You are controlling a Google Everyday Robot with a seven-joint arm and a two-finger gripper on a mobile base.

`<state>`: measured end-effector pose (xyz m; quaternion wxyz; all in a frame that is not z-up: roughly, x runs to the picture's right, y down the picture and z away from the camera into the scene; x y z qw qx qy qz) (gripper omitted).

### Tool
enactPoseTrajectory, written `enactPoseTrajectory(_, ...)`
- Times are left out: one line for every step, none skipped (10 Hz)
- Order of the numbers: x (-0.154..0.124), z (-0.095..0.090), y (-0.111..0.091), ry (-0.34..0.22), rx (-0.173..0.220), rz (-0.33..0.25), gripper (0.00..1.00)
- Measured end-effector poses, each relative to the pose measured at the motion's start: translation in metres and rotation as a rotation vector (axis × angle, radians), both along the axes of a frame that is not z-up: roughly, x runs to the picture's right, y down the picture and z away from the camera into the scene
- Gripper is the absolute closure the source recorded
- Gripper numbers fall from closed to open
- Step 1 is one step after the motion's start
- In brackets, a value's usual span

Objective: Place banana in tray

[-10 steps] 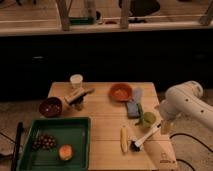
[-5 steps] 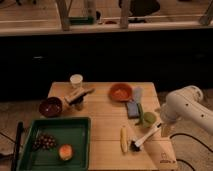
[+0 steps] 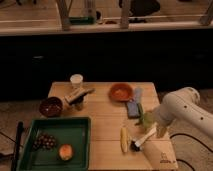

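Lying near the front edge of the desk (image 3: 105,116), the banana (image 3: 123,139) is right of the tray (image 3: 76,134), just beside a brush (image 3: 142,140). The gripper (image 3: 159,131) is at the right edge; whether it is open or closed, I cannot tell.

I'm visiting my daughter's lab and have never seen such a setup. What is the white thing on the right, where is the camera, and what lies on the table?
The white thing is a robot arm; its claw hangs at the right edge of the table, near a white-handled brush. A single camera looks down on the wooden table from the front. A banana lies on the wood beside the brush, held by nothing. The green tray at front left holds grapes and a round orange fruit. Farther back stand a dark red bowl, an orange bowl and a white cup.
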<state>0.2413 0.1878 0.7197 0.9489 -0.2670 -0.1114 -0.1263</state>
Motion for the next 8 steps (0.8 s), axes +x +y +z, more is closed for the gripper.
enactPoseTrajectory(-0.012, -0.002, 0.000, -0.041, -0.001, -0.034, 0.20)
enactPoseTrajectory(-0.024, -0.004, 0.002, -0.075, -0.008, -0.073, 0.20)
enactPoseTrajectory(-0.039, -0.004, 0.005, -0.108, -0.021, -0.116, 0.20)
enactPoseTrajectory(-0.049, -0.002, 0.007, -0.130, -0.028, -0.139, 0.20)
enactPoseTrajectory(-0.053, 0.000, 0.012, -0.138, -0.039, -0.153, 0.20)
enactPoseTrajectory(-0.059, 0.003, 0.017, -0.143, -0.051, -0.167, 0.20)
enactPoseTrajectory(-0.065, 0.007, 0.019, -0.143, -0.050, -0.170, 0.20)
enactPoseTrajectory(-0.067, 0.012, 0.023, -0.131, -0.049, -0.169, 0.20)
